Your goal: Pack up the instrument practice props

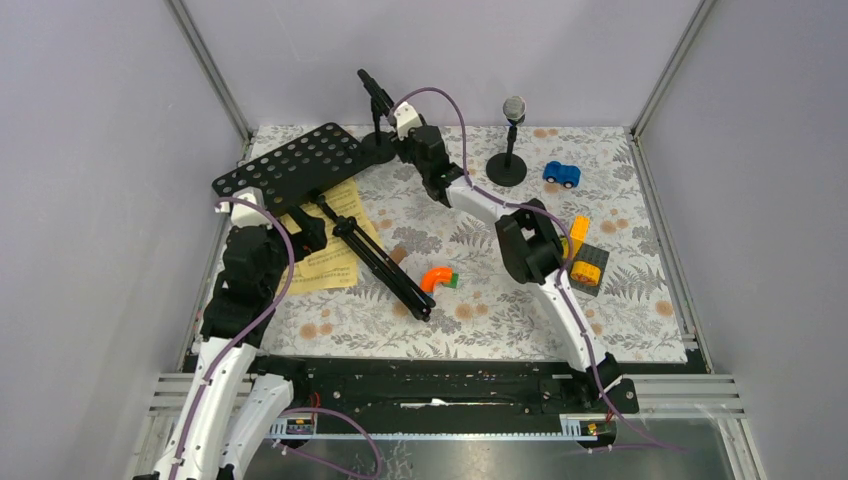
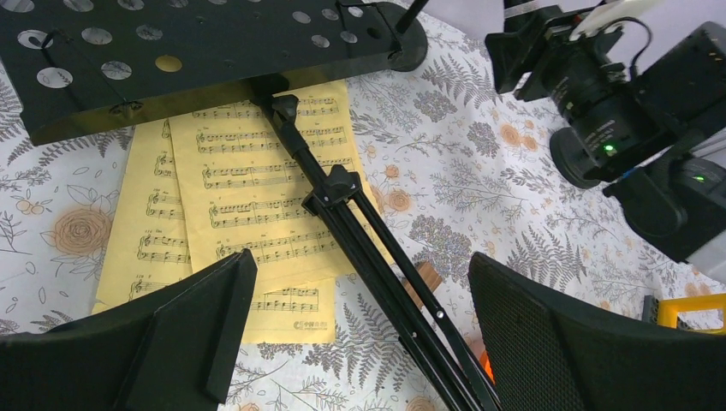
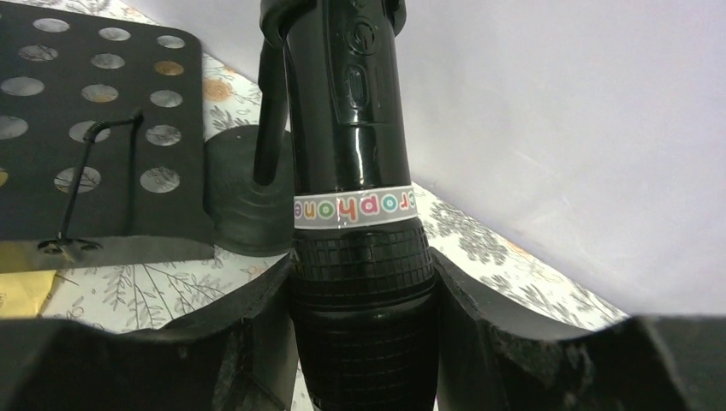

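1. Right gripper is clamped on the black mic, up at the far edge a bit left of the middle. Its fingers press both sides of the ribbed section, right next to the label band. The mic sits in its holder.
2. Handling guess: hard glossy plastic, stiff, probably light. The shiny barrel looks slippery, so the ribbed part is the smart place to grab. That round-based holder looks light too, so it might lift along with the mic if the clip is tight.
3. Left gripper is spread wide with nothing in it. It hovers near the left edge, over the rack and its legs.
4. The rack lies flat toward the far-left corner, with the legs folded together and pointing at the middle. It looks rigid, long and awkward. I'd take it on the pole near the collar where the legs join, so it doesn't tip.
5. The pages are partly pinned under the rack. They're thin and floppy, and flat on the surface they'd be hard to pinch. Rack off first, then go for a free edge.
6. Silver mic stands in the other holder at the far edge, right of the middle, untouched.
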Robot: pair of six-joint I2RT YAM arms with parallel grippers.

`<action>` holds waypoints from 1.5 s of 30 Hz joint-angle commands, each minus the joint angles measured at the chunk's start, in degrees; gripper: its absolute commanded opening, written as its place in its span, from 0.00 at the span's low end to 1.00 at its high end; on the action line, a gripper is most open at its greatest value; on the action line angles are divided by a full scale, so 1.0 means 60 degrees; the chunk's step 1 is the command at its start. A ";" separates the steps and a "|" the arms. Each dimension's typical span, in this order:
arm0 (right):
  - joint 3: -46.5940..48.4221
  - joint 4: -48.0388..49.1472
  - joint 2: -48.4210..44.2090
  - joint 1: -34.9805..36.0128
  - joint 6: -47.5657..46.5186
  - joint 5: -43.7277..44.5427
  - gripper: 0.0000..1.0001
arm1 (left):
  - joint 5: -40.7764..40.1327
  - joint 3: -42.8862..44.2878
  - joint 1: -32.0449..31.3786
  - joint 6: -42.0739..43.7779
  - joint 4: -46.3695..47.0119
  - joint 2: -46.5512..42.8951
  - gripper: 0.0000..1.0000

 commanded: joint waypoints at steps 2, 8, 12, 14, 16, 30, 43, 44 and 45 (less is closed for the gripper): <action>-0.1489 0.1745 -0.2469 -0.0031 -0.0822 0.1320 0.02 | 0.0282 0.0079 0.0114 0.0014 0.0500 0.0061 0.99; -0.3819 0.2206 -0.4354 -0.0039 -0.1159 0.1368 0.00 | 0.0439 0.0014 0.0147 0.0046 0.0638 0.0082 0.99; -0.5817 0.2261 -0.5936 0.0007 -0.0722 0.1090 0.00 | 0.0744 -0.0076 0.0169 0.0084 0.0810 0.0131 0.99; -0.6999 0.2393 -0.6788 0.0050 -0.0562 0.0877 0.00 | 0.1123 -0.0123 0.0173 0.0151 0.0959 0.0199 0.99; -0.8230 0.2519 -0.7675 0.0099 -0.0472 0.0450 0.00 | 0.1600 -0.0245 0.0173 0.0211 0.1221 0.0257 0.99; -1.3717 -0.0450 -1.4636 0.0491 0.0133 0.0376 0.00 | 0.2725 -0.1165 -0.1204 -0.0496 0.3251 0.1773 0.97; -1.4432 -0.2710 -1.6950 0.0490 0.1837 -0.0983 0.00 | 0.0495 -0.2536 -0.5779 0.0318 0.7815 0.2777 0.99; -1.4431 -0.2797 -1.6978 0.0488 0.1900 -0.1112 0.00 | 0.0659 -0.2552 -0.5788 0.0433 0.7961 0.2879 0.99; -1.4438 -0.2868 -1.6998 0.0489 0.1961 -0.1324 0.00 | 0.0775 -0.2528 -0.5811 0.0555 0.8053 0.3000 0.99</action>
